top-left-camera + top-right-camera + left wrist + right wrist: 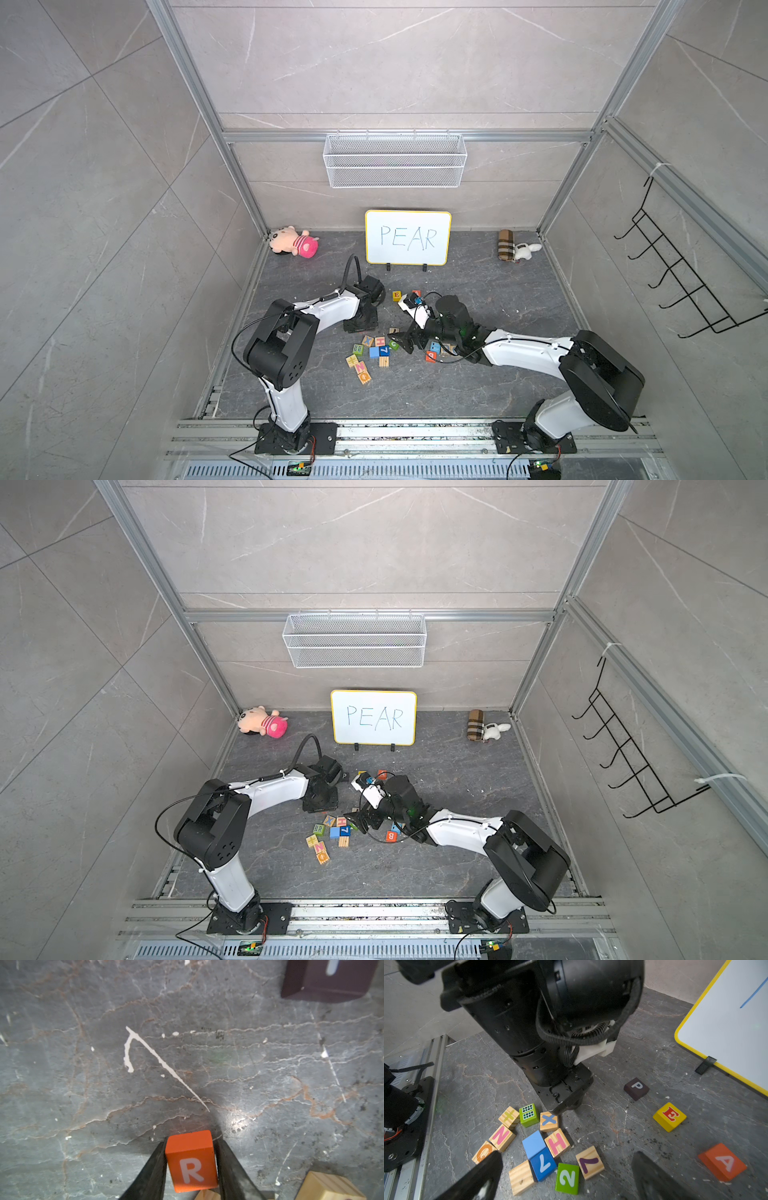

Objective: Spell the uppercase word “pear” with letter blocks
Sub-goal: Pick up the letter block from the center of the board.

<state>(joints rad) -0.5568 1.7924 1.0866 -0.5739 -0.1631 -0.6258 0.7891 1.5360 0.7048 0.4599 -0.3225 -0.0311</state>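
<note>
I have the left gripper (190, 1141) clamped on the orange-red wooden R cube (191, 1159) beside pale wooden cubes (330, 1186), black P cube (636, 1088), yellow E cube (669, 1116) and orange-red A cube (722, 1161) rowed by the whiteboard (737, 1022), right gripper (566, 1157) gaping wide.

whiteboard (407, 237) reading PEAR, back centre | pink plush (293, 242) | wire basket (395, 160) | wooden H cube (557, 1142) | green 2 cube (567, 1178)
</note>
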